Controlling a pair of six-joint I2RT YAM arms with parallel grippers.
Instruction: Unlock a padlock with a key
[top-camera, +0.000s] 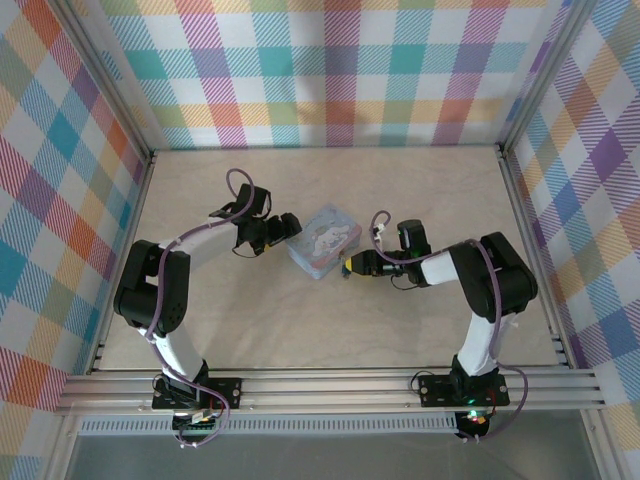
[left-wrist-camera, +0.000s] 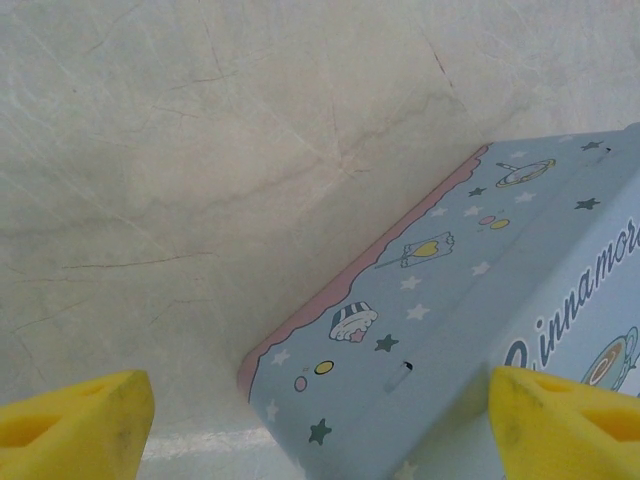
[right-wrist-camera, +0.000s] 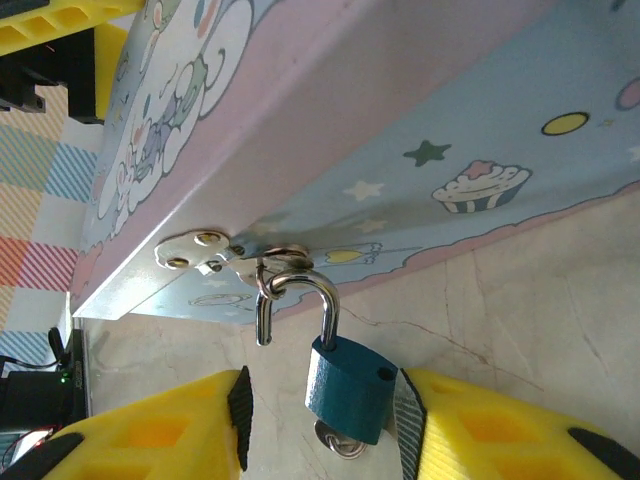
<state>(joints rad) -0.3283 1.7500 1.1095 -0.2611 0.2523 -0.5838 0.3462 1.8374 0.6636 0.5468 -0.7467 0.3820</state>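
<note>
The padlock (right-wrist-camera: 350, 385), a small dark-blue body, hangs by its silvery shackle (right-wrist-camera: 327, 296) from the hasp (right-wrist-camera: 200, 245) on the pale blue cartoon tin (right-wrist-camera: 330, 120). The shackle's short end is out of the body and hangs free. A silvery key (right-wrist-camera: 340, 440) sticks out of the lock's underside. My right gripper (right-wrist-camera: 320, 425) is open around the lock: the right pad (right-wrist-camera: 408, 420) touches the body, the left pad stands apart. At the tin's (top-camera: 325, 240) opposite side, my left gripper (left-wrist-camera: 320, 425) is open, straddling a corner of the tin (left-wrist-camera: 470, 300).
The tin lies mid-table between both arms. Pale marbled tabletop (left-wrist-camera: 200, 150) stretches beyond it toward the checked back wall (top-camera: 330, 70). Aluminium rails (top-camera: 330, 385) border the near edge. My right gripper (top-camera: 350, 265) sits at the tin's front-right side, my left gripper (top-camera: 287, 227) at its left.
</note>
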